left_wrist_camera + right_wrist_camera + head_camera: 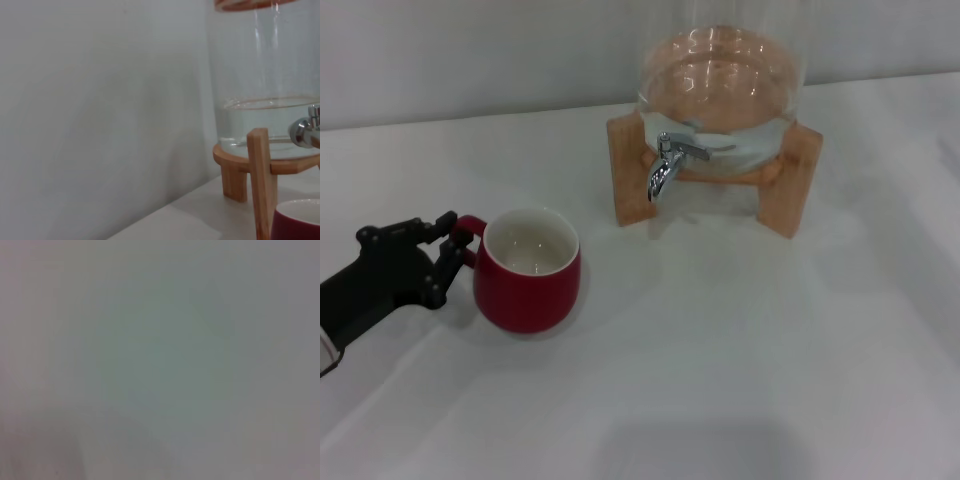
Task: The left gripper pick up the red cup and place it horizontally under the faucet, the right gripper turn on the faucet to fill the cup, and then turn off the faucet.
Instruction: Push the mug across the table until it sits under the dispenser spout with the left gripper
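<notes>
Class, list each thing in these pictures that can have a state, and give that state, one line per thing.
Red cup: upright on the table, empty, away from the spout.
Faucet: no water running.
Dispenser: partly filled with water, on its wooden stand.
Left gripper: fingers around the cup's handle; grip not certain.
Right gripper: not in view.

The gripper (438, 258) is black all over. Just beside its fingers, the cup (528, 272) is dark red outside and white inside, with a red handle. Farther off, the tap (667, 163) is shiny chrome, the jar (720, 95) clear glass, and the stand (632, 170) pale wood. The table (740, 360) is plain white.
</notes>
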Robot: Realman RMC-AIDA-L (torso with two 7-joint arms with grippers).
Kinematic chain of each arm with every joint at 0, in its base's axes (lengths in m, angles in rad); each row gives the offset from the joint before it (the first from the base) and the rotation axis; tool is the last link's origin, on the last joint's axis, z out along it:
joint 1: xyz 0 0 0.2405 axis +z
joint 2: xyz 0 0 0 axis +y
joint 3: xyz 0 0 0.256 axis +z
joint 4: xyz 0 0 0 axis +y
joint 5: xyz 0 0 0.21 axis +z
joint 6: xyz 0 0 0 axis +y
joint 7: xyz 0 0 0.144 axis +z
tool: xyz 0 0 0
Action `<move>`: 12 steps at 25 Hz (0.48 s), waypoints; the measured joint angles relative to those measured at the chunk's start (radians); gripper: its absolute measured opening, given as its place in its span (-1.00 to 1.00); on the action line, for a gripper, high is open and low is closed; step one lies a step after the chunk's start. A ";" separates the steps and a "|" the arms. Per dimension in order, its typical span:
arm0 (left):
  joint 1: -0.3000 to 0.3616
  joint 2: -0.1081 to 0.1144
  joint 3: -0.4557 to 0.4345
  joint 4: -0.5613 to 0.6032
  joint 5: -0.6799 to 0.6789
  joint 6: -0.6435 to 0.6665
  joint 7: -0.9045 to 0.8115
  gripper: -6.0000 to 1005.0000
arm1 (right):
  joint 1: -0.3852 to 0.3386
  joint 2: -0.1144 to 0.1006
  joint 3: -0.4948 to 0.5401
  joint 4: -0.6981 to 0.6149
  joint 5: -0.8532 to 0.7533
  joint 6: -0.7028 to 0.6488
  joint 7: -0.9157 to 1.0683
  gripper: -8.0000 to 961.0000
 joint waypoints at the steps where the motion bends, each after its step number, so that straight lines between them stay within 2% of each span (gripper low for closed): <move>1: -0.006 0.000 0.001 0.000 0.000 0.005 -0.001 -0.67 | 0.000 0.000 0.000 0.000 0.000 0.000 0.000 0.32; 12: -0.066 0.000 0.012 -0.005 -0.002 0.040 -0.002 -0.67 | 0.000 0.000 -0.002 -0.003 0.000 0.001 0.000 0.32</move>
